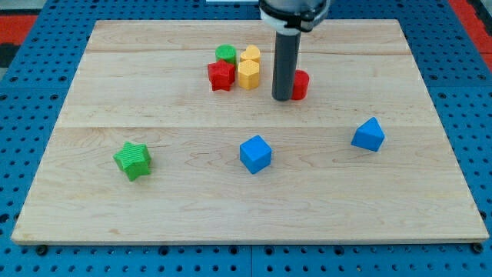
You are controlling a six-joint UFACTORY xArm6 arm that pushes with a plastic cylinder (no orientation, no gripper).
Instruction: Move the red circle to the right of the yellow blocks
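Nearest the camera is the front edge of the pale wooden board (246,223), the largest item, lying on a blue perforated table (31,154).

Next in size is the dark cylindrical rod descending from the far side; my tip (282,99) rests on the board in the far half, right of centre. The rig has no jaws, so nothing is clasped or let go; the rod can only push.

Blocks, near row: green star-shaped block (133,160) at left, blue cube (255,154) at centre, second blue block (368,135), angular in shape, at right. All stand well apart from the tip.

Far cluster, left of the rod: two yellow blocks, the nearer (248,75) hexagonal and the farther (250,55) heart-shaped, touching each other; red star-shaped block (221,75) and green round block (226,53) just beside them on the left.

Task item: red circle (299,85). It lies immediately right of the rod, partly hidden by it, apparently in contact with the tip's right side. The tip stands between the circle and the yellow blocks.

Assessment: the circle already lies right of the yellow blocks, near them; the placing step looks largely complete. Next move calls for little more than a slight rightward nudge or a withdrawal that avoids the yellow pair.
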